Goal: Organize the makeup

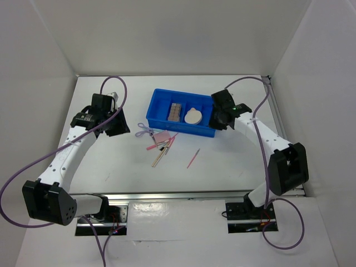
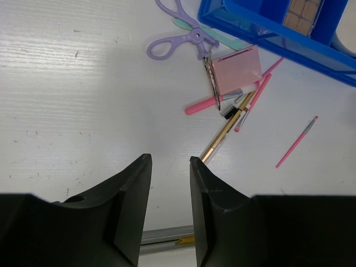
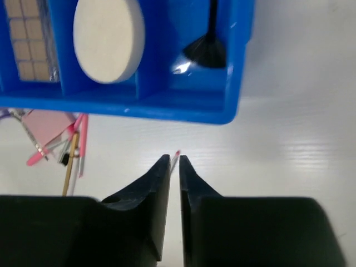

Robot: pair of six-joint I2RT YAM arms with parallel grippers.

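Observation:
The blue tray holds a brown-pink palette, a cream round puff and a black brush, each in its own compartment. In front of the tray lie a pink square pad and a heap of thin pink and wooden sticks. A lone pink stick lies to their right. My right gripper hovers by the tray's right end, shut and empty. My left gripper hangs open left of the heap.
A purple scissor-handled eyelash curler lies just left of the pink pad, by the tray's front left corner. White walls enclose the table on three sides. A metal rail runs along the near edge.

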